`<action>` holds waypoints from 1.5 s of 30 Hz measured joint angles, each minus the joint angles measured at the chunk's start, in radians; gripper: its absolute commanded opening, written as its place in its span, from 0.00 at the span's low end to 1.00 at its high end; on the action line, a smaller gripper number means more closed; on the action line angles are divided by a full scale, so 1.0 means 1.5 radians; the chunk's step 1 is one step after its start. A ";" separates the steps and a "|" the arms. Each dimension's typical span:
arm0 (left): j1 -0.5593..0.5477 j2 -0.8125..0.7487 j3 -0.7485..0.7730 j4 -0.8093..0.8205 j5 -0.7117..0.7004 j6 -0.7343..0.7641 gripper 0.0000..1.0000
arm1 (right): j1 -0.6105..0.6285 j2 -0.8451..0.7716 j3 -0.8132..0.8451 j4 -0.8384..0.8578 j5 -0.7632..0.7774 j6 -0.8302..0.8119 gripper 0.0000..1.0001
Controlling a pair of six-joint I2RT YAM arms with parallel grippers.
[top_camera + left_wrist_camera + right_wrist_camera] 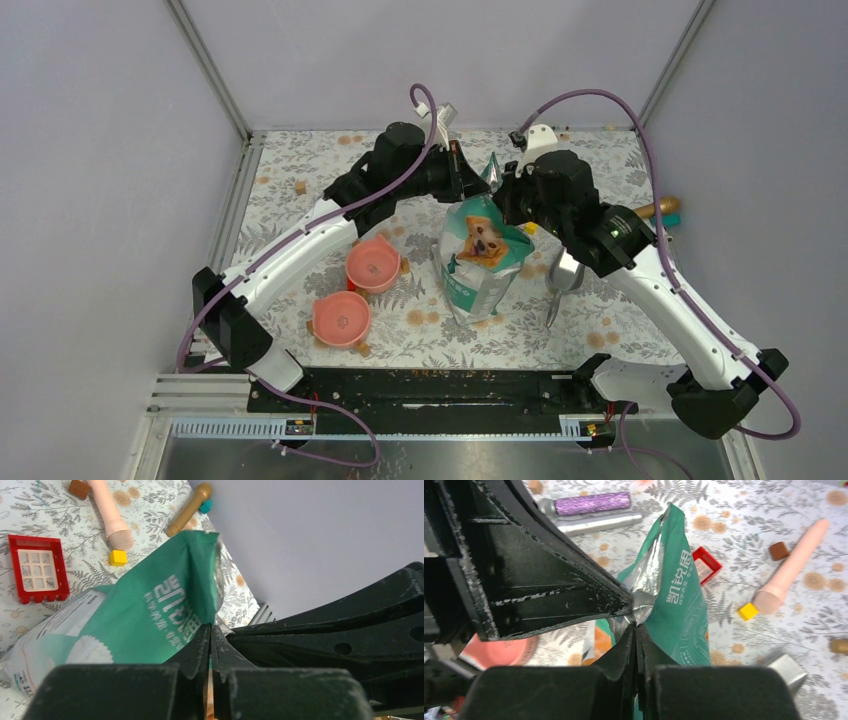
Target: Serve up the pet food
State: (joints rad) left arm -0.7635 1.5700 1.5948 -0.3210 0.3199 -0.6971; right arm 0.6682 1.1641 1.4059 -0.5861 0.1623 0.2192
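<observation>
The teal-green and silver pouch (484,258) with the dog picture stands at mid-table, its top pulled up. My left gripper (472,182) is shut on the top edge of the pouch (165,610) from the left. My right gripper (508,197) is shut on the silver inner edge of the pouch (679,595) from the right. The two grippers' tips meet at the pouch mouth (644,587). No kibble shows; the pouch contents are hidden. Two empty pink bowls (373,264) (341,318) sit left of the pouch.
A metal scoop (562,280) lies right of the pouch. Behind the pouch lie a red window block (37,569), a yellow block (118,557), a pink cylinder (111,515), a gold cylinder (189,510) and a purple glitter tube (591,503). Walls enclose the table.
</observation>
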 measured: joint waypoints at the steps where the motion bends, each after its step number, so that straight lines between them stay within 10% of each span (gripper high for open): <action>1: 0.000 -0.001 -0.006 0.005 -0.006 -0.001 0.00 | 0.002 0.005 0.000 0.000 0.008 -0.009 0.00; 14: -0.003 -0.014 -0.042 -0.052 -0.053 -0.001 0.00 | 0.006 0.041 -0.009 0.020 0.314 -0.172 0.00; 30: 0.007 -0.095 -0.096 -0.010 -0.023 -0.003 0.63 | 0.006 0.003 -0.003 0.044 -0.043 -0.055 0.00; 45: 0.059 -0.195 -0.150 0.002 -0.097 -0.030 0.65 | 0.006 0.054 0.025 0.081 -0.207 0.031 0.00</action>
State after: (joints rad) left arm -0.6746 1.2770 1.3697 -0.3180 0.1749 -0.7425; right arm 0.6777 1.2449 1.4437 -0.4652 -0.1482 0.2653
